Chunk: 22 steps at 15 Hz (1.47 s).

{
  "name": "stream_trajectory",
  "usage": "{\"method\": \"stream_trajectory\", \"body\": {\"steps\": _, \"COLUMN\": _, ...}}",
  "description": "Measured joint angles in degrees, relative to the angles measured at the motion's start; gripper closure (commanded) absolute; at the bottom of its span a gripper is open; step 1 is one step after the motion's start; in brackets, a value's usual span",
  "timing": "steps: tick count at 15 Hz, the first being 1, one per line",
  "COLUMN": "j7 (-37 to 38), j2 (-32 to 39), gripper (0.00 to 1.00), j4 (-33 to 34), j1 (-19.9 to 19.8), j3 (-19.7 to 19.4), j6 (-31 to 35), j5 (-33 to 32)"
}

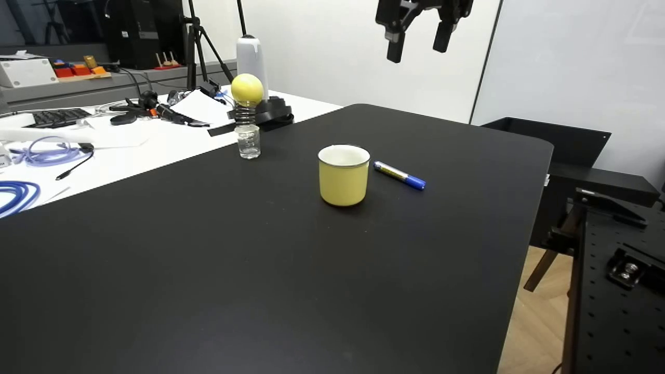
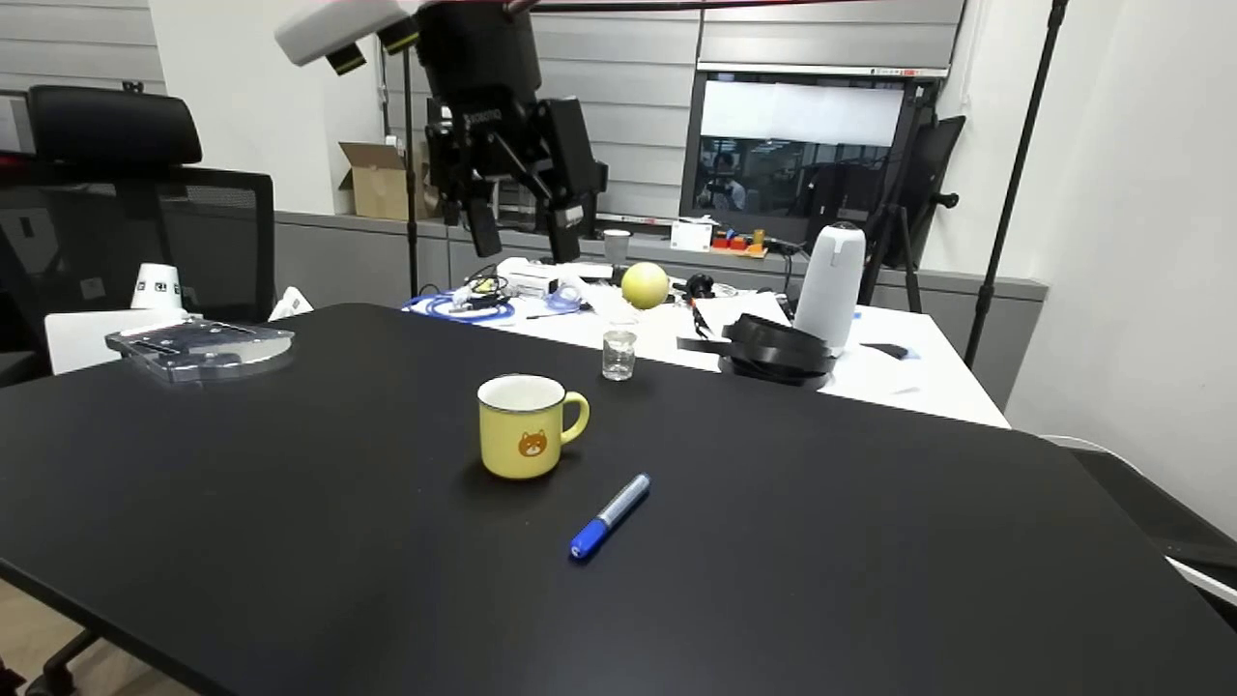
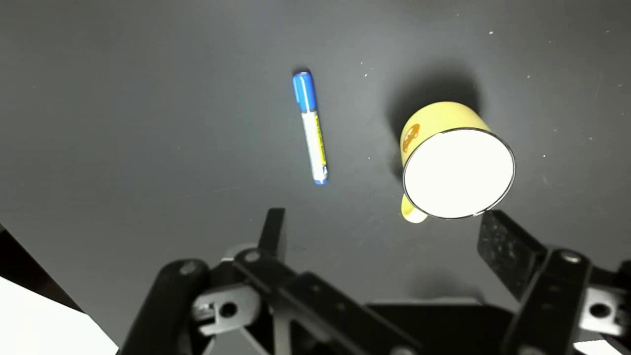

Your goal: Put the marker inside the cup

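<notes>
The marker (image 1: 400, 175) lies flat on the black table, blue cap at one end and white and yellow barrel; it also shows in an exterior view (image 2: 611, 516) and in the wrist view (image 3: 312, 133). The yellow cup (image 1: 343, 182) stands upright beside it, apart from it. In an exterior view the cup (image 2: 520, 440) shows a handle and a bear picture; in the wrist view the cup (image 3: 443, 118) is right of the marker. My gripper (image 1: 418, 51) is open and empty, high above the table, also in an exterior view (image 2: 525, 246) and the wrist view (image 3: 382, 217).
A small clear glass stands near the table's edge, with a yellow ball beyond the edge. A clear plastic plate (image 2: 208, 350) lies on the table (image 2: 821, 599). A white desk (image 1: 171, 140) with cables and gear adjoins it.
</notes>
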Motion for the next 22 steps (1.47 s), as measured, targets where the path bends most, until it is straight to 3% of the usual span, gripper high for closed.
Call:
{"method": "stream_trajectory", "body": {"steps": 6, "j7": -2.2, "j2": -0.1, "gripper": 0.0, "j4": -0.4, "j1": 0.0, "j3": -0.6, "j6": -0.1, "j5": 2.6}}
{"method": "stream_trajectory", "body": {"steps": 14, "j7": -29.6, "j2": 7.4, "gripper": 0.0, "j4": 5.3, "j1": -0.2, "j3": -15.4, "j6": -4.0, "j5": 23.4}}
{"method": "stream_trajectory", "body": {"steps": 22, "j7": -30.5, "j2": 25.9, "gripper": 0.0, "j4": 18.4, "j1": -2.0, "j3": -15.6, "j6": -10.7, "j5": 25.0}}
